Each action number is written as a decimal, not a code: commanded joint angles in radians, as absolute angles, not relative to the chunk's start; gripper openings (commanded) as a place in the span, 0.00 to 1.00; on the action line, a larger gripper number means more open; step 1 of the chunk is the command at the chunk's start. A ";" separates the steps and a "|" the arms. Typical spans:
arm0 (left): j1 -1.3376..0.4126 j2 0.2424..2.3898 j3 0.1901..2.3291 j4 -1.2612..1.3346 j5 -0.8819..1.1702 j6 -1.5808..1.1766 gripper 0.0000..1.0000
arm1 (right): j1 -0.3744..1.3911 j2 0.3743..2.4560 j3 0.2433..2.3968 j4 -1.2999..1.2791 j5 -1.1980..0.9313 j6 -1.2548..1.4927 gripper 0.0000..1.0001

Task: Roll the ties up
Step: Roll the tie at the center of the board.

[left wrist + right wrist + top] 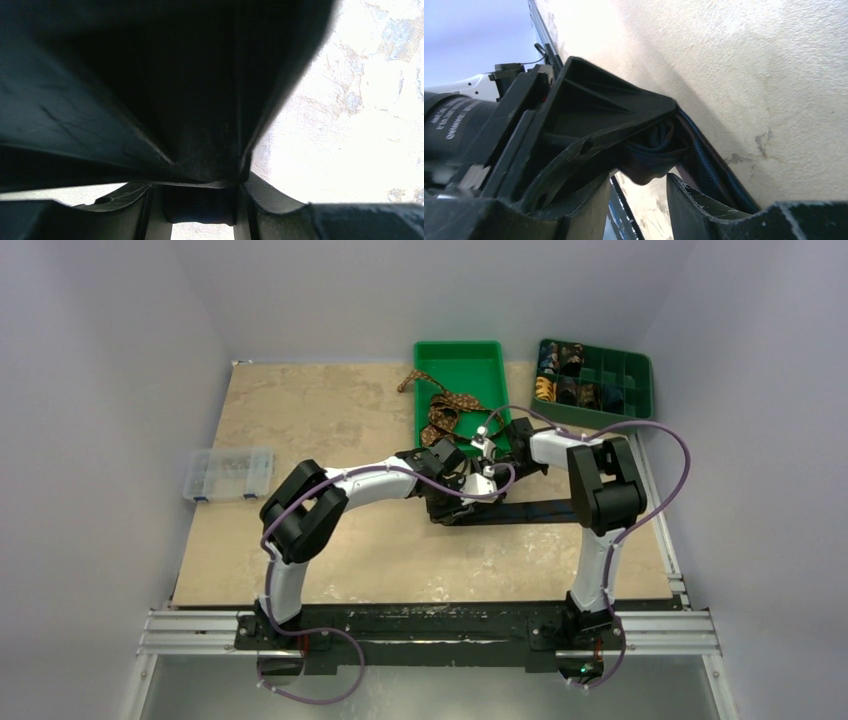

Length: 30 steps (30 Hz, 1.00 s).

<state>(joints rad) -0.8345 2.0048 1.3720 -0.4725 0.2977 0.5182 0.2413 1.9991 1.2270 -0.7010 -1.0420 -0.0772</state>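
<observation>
At the centre of the table (300, 420) both grippers meet over the dark navy tie (540, 511), its free length lying flat toward the right. The left gripper (447, 502) pinches its rolled end; the jaws of the right gripper (478, 485) seem parted beside it. The brown tie (445, 410) sprawls across the green tray (460, 352)

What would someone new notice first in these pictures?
The left arm and right arm meet mid-table over the dark tie, its free end stretched right. Beyond them, a brown tie spills from the green tray; rolled ties sit in the organiser at the far right.
</observation>
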 commanded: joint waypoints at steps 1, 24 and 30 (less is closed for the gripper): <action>-0.843 2.076 1.338 -0.582 0.260 0.525 0.24 | 0.255 2.037 1.223 -0.642 -1.079 -0.036 0.44; -0.720 1.824 0.986 0.133 0.540 0.364 0.58 | 0.242 2.101 1.246 -0.702 -0.668 -0.078 0.00; -0.713 1.838 0.915 0.383 0.587 0.312 0.66 | 0.247 2.114 1.257 -0.712 -0.569 -0.070 0.00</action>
